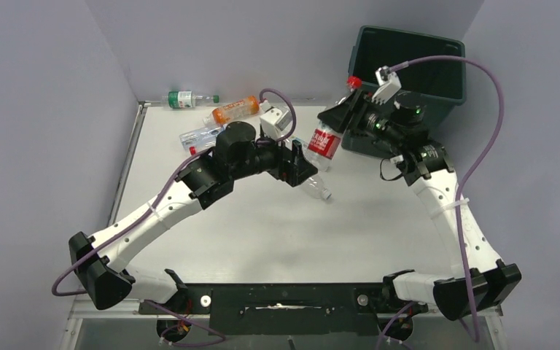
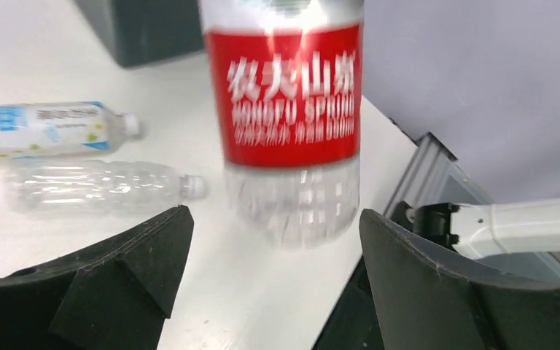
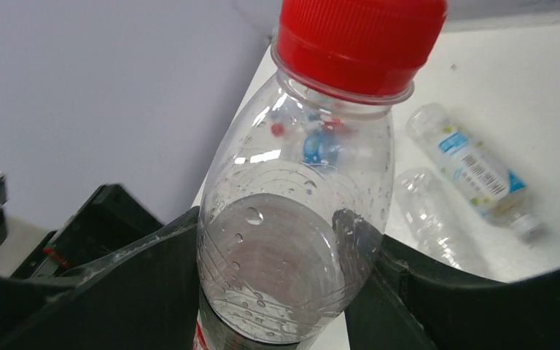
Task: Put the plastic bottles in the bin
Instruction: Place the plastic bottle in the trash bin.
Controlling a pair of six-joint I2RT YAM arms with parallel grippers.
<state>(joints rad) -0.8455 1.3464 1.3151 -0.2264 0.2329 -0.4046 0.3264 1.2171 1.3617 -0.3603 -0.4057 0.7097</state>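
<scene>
I've got my right gripper [image 3: 288,255] clamped on the shoulder of the red-capped, red-labelled water bottle [image 1: 326,142]. It is held above the table [image 1: 262,240] at about 1 o'clock, just beside the dark green bin [image 1: 437,69]. My left gripper [image 1: 300,164] has its fingers spread wide either side of that bottle's base, not touching it. An orange bottle [image 1: 235,110], a green-labelled bottle [image 1: 184,98] and a blue-labelled clear bottle [image 1: 200,136] lie around 11 o'clock.

Bottle [image 3: 295,219] between right gripper [image 3: 284,284] jaws; its base between left gripper [image 2: 273,226] jaws, untouched. Two bottles [image 2: 95,186] lie on table [image 2: 179,102], left of left jaws.
</scene>
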